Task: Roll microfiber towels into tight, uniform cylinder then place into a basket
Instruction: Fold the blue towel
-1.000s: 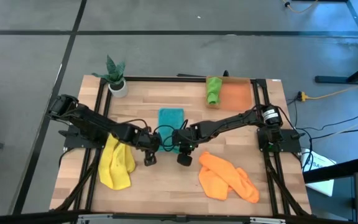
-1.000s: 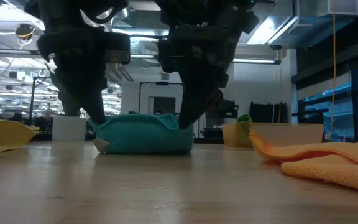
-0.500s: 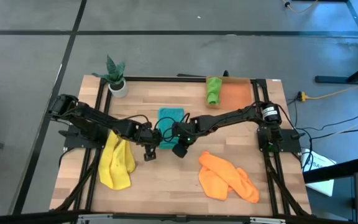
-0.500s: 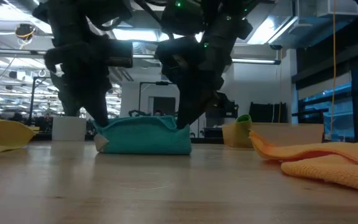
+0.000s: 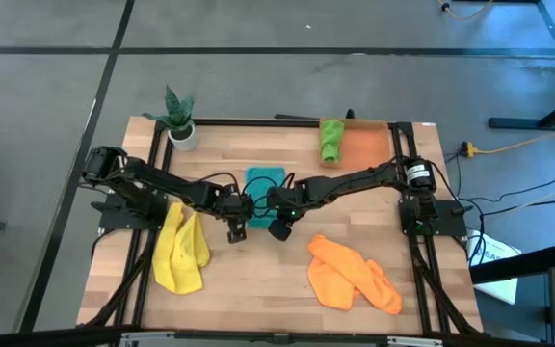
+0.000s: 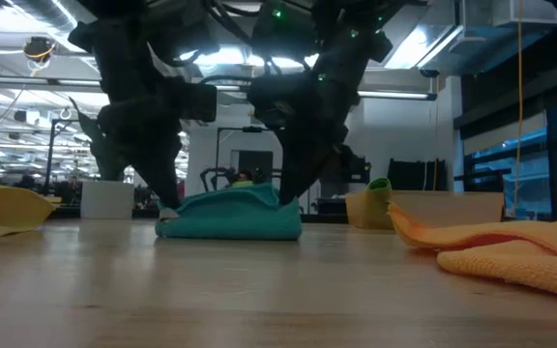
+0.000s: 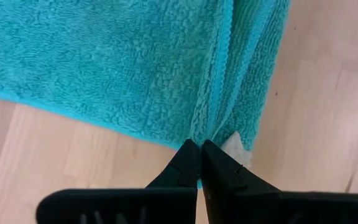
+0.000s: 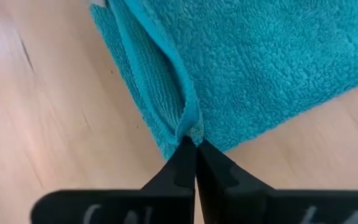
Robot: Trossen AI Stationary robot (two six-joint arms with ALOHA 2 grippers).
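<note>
High view: teal towel mid-table, pinched at its near corners by both grippers, left gripper clamped on one edge fold, right gripper clamped on the other. Green towel rolled at the left end of the basket. Yellow towel near left, orange towel near right, both crumpled.

The teal towel is a plain blue-green with a looped nap. The yellow towel is plain, as are the orange towel and the bright green towel. The basket is translucent orange. The table is pale wood with visible grain, framed in black. Both arms are dark. The plant is green in a white pot.
</note>
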